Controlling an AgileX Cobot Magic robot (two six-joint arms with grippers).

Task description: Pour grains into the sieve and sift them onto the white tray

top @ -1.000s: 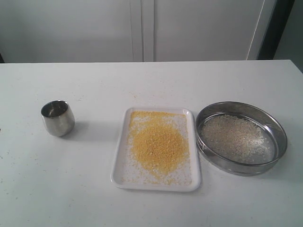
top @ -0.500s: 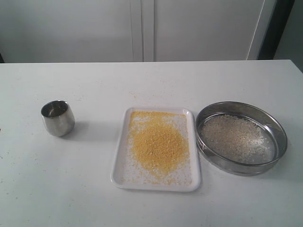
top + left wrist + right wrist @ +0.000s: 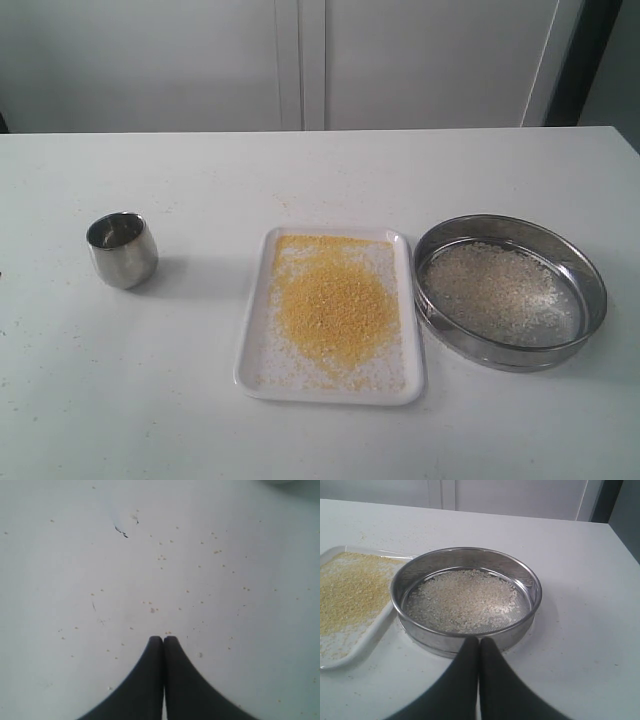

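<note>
**Both grippers shut and empty; meal on tray, white grains in sieve**

The exterior view gives us the whole layout. The cup (image 3: 122,250) stands at the left of the table (image 3: 300,170), the tray (image 3: 252,340) is in the middle, and the sieve (image 3: 510,357) is just to the tray's right. Their rims are very close, and we cannot tell if they touch. Yellow meal (image 3: 335,310) is heaped on the tray with paler bits around the heap. White grains (image 3: 490,290) cover much of the sieve's mesh.

Only the wrist views show the grippers. The left gripper (image 3: 163,639) has its two dark fingers pressed together with nothing between them. It is over bare table dotted with stray specks, and that view does not show where the sieve or tray lies from it.

The right gripper (image 3: 480,640) is likewise closed tight and has hold of nothing. The sieve sits directly ahead of its tips, which line up with the near wall. We cannot call whether they touch it or stop just short. The tray lies beside the sieve, farther from these tips. This view also shows bare mesh around the grain patch (the exterior view blurs that).

Hard to make out:
- The cup's inside shows only dark reflections.
- A grey blur is cut off at one corner of the left wrist view, and we cannot identify it.
- The tray is cut by the frame edge in the right wrist view.
- Both grippers show only their fingers.
</note>
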